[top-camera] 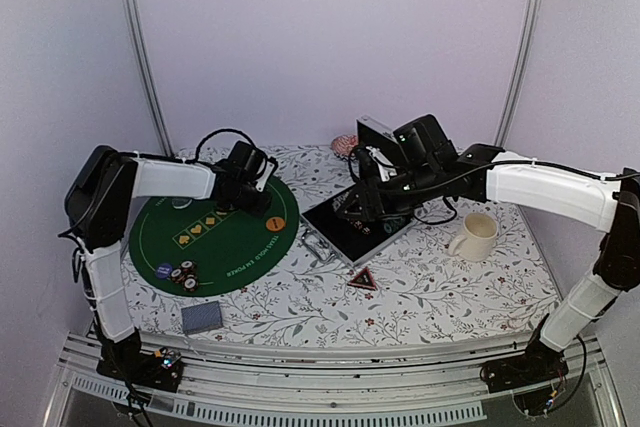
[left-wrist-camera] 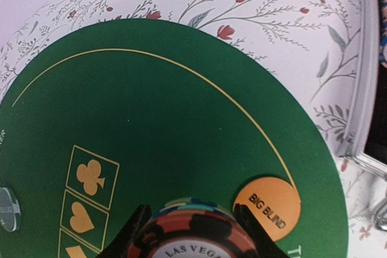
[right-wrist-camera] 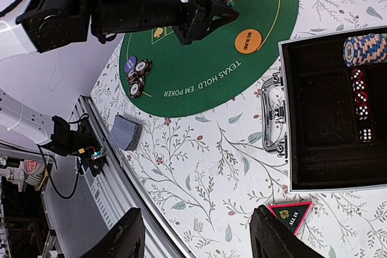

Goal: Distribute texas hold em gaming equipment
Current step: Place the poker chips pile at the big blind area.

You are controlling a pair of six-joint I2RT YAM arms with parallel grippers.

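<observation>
My left gripper is clamped on a stack of chips above the mat, near the button. My right gripper hangs part open and empty by the open case, which holds blue chips and red dice. The cards lie off the mat.

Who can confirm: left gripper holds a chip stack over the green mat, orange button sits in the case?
No: the button lies on the mat, not in the case (left wrist view). Left gripper does hold the chip stack.
</observation>
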